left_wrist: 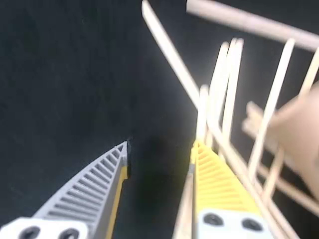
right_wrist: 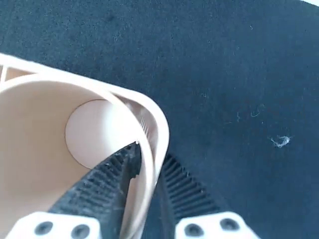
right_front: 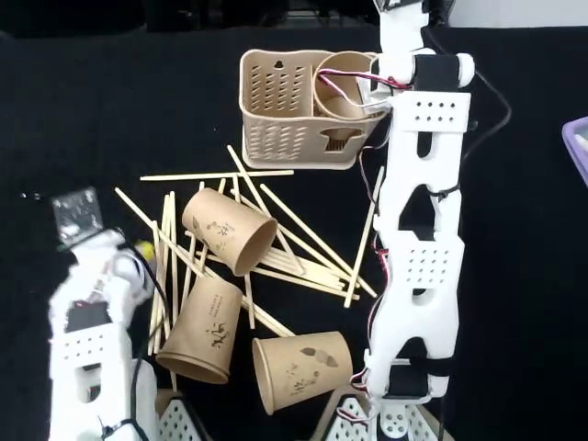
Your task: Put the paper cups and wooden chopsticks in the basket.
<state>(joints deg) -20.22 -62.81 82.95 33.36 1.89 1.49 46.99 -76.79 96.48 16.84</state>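
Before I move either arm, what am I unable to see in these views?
- High view: the right hand's grip on the paper cup in the basket is covered by its own arm and wires.
- High view: chopsticks run under the lying cups, so their count is hidden.
- Left wrist view: the tan shape beyond the left hand is blurred and cut by the edge.
- High view: a purple object is cut off.

Black cloth tabletop (right_front: 110, 101); purple rim (right_front: 577, 138), perhaps bin, at edge; pale strip (right_front: 524, 11) behind.
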